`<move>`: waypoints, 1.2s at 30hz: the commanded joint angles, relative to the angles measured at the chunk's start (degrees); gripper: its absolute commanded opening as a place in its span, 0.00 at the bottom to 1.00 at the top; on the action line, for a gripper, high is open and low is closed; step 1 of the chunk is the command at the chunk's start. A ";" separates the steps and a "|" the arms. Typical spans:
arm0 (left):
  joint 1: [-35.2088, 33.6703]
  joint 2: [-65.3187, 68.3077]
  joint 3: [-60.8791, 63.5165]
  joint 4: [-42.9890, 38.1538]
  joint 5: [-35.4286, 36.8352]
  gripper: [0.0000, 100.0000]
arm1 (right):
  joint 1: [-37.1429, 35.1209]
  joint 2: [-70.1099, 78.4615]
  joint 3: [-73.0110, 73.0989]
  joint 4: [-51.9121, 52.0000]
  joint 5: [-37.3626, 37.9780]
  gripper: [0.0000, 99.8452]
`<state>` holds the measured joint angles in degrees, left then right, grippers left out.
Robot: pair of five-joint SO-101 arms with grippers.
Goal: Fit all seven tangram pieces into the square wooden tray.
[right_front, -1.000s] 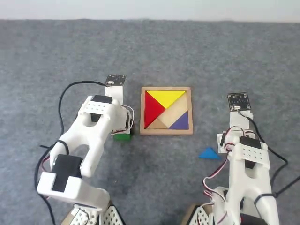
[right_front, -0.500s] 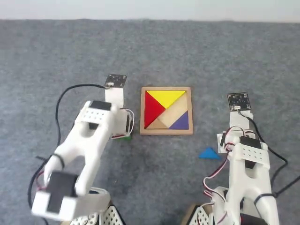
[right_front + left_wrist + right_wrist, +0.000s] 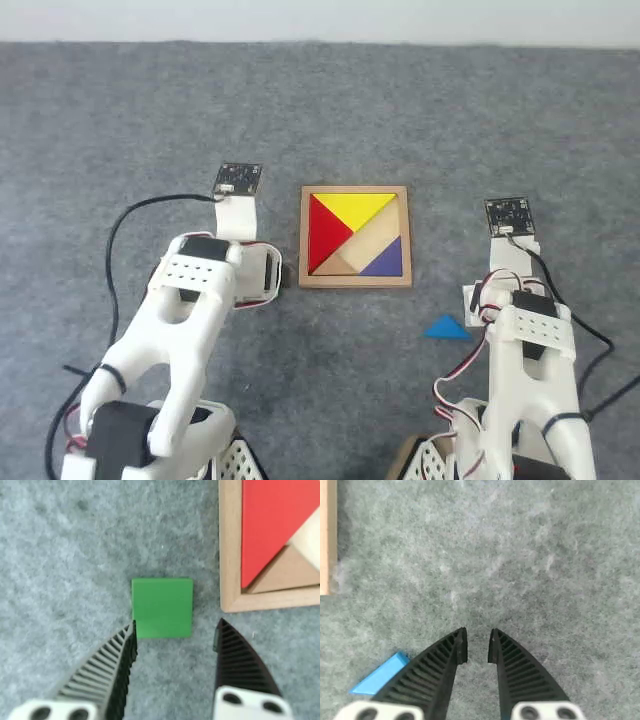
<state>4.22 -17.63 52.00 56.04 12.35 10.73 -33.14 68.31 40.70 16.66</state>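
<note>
The square wooden tray (image 3: pixel 355 283) holds a red triangle (image 3: pixel 325 235), a yellow triangle (image 3: pixel 352 207) and a purple triangle (image 3: pixel 386 260). A green square (image 3: pixel 162 608) lies flat on the carpet just outside the tray's corner (image 3: pixel 227 580). My left gripper (image 3: pixel 175 637) is open above it, its fingertips level with the square's near edge and spread a little wider than the square. A blue triangle (image 3: pixel 445 328) lies on the carpet off the tray's other near corner. My right gripper (image 3: pixel 477 644) hangs shut over bare carpet, with the blue triangle (image 3: pixel 380 675) to one side of it.
Grey carpet covers the whole table. The left arm (image 3: pixel 205 285) stands close against the tray's left side, and the right arm (image 3: pixel 520 300) stands to the right of the blue triangle. A strip of the tray's edge (image 3: pixel 327 535) borders the right wrist view.
The left arm has shifted and its wrist now covers the green square, which showed beside the tray in the earlier high views. The right arm has not moved.
</note>
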 commanded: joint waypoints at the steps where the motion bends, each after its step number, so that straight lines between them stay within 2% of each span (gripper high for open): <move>1: -0.70 -2.37 0.84 -5.10 0.53 0.25 | -0.04 -2.33 -0.35 0.31 -0.09 0.08; 6: -0.88 5.54 -2.68 -4.66 0.44 0.25 | -0.04 -2.33 -0.35 0.31 -0.09 0.08; 14: -0.44 19.87 -14.64 3.16 -2.37 0.25 | 1.19 -2.33 -0.35 0.31 -0.09 0.08; 20: -0.79 21.45 -15.69 4.13 -0.35 0.24 | 1.19 -2.33 -0.35 0.40 -0.09 0.08; 36: -0.26 20.92 -15.43 3.34 -2.29 0.15 | 1.19 -2.33 -0.35 0.40 -0.09 0.08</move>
<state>3.96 3.47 38.11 59.74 10.68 11.34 -33.14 68.31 40.70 16.66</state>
